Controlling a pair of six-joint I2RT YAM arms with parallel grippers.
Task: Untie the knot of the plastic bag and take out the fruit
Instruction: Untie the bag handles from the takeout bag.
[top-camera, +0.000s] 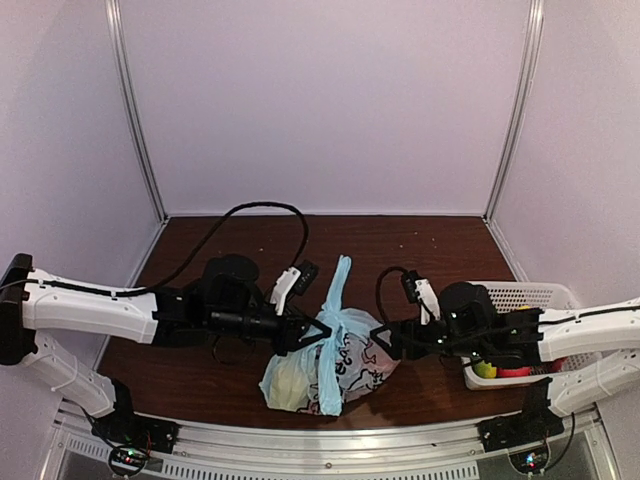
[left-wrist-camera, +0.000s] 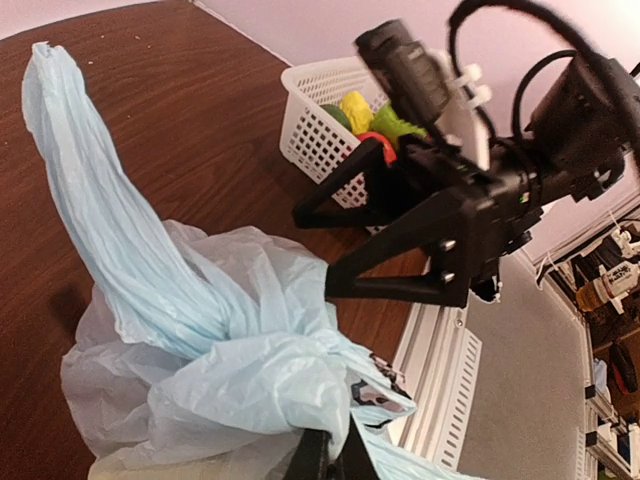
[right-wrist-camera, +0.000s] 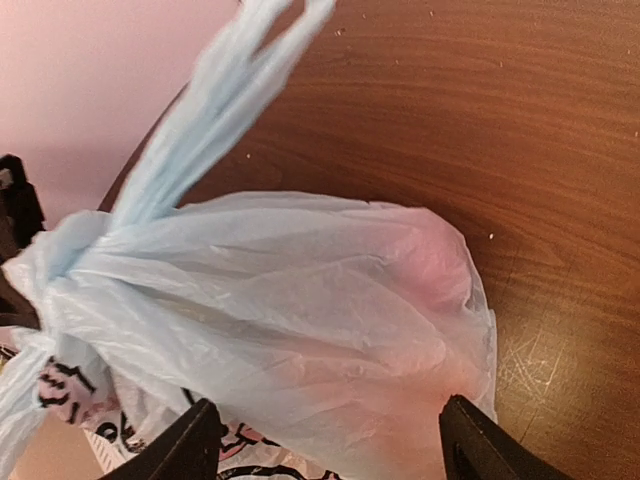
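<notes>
The light blue plastic bag (top-camera: 335, 365) lies on the dark wooden table between the two arms. Its knot (left-wrist-camera: 285, 375) is a bunched lump, and one long handle ear (left-wrist-camera: 90, 200) trails away over the table. My left gripper (left-wrist-camera: 335, 462) is shut on the knot from the left side. My right gripper (right-wrist-camera: 330, 445) stands open, its fingers (right-wrist-camera: 190, 445) on either side of the bag's bulging right part. The fruit shows only as a pinkish glow (right-wrist-camera: 435, 260) and a yellowish patch (top-camera: 285, 385) through the plastic.
A white mesh basket (top-camera: 525, 295) stands at the right of the table, behind my right arm, with yellow, green and red pieces (left-wrist-camera: 360, 115) in it. A metal rail (top-camera: 330, 440) runs along the near edge. White walls enclose the table.
</notes>
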